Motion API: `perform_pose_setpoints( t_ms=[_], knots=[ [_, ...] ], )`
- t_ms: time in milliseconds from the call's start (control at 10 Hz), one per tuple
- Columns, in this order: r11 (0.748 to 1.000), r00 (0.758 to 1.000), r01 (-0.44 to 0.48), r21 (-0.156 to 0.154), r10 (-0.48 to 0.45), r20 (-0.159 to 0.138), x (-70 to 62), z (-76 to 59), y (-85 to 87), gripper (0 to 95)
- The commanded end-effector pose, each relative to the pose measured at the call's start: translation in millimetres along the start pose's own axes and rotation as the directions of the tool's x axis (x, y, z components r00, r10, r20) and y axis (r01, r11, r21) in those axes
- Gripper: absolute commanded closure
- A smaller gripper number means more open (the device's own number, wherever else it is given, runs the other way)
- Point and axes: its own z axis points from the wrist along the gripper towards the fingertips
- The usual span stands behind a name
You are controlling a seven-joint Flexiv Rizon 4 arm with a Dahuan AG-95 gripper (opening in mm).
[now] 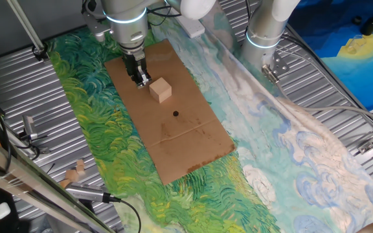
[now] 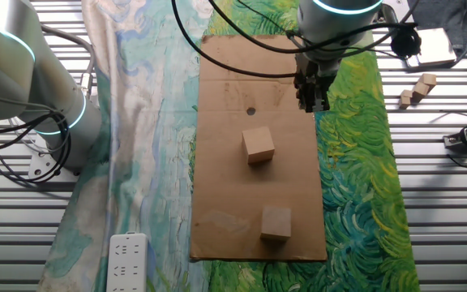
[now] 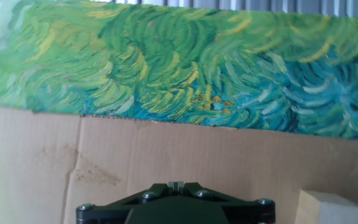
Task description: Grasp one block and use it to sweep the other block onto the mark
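Note:
Two plain wooden cubes lie on the brown cardboard sheet: one block near the middle and the other block towards the near end. The mark is a small black dot beyond the middle block. My gripper is shut and empty, hanging above the cardboard's right edge, apart from both blocks. In one fixed view the gripper stands just left of a block, with the mark below it. In the hand view the fingertips are closed together and a block's corner shows at lower right.
The cardboard lies on a green and blue painted cloth over a ribbed metal table. A second robot arm stands at the left. Spare wooden pieces lie at the right. A white power strip lies at the near left.

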Motion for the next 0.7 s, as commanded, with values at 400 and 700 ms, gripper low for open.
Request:
perform_pose_setpoints(
  t_ms=[400, 700],
  knots=[
    [0.915, 0.915, 0.403, 0.01, -0.403, -0.015, 15.1, 9.5, -44.0, 95.0],
    [0.863, 0.862, 0.505, -0.002, -0.505, -0.042, 27.5, -0.3, -70.6, 95.0]
  ],
)
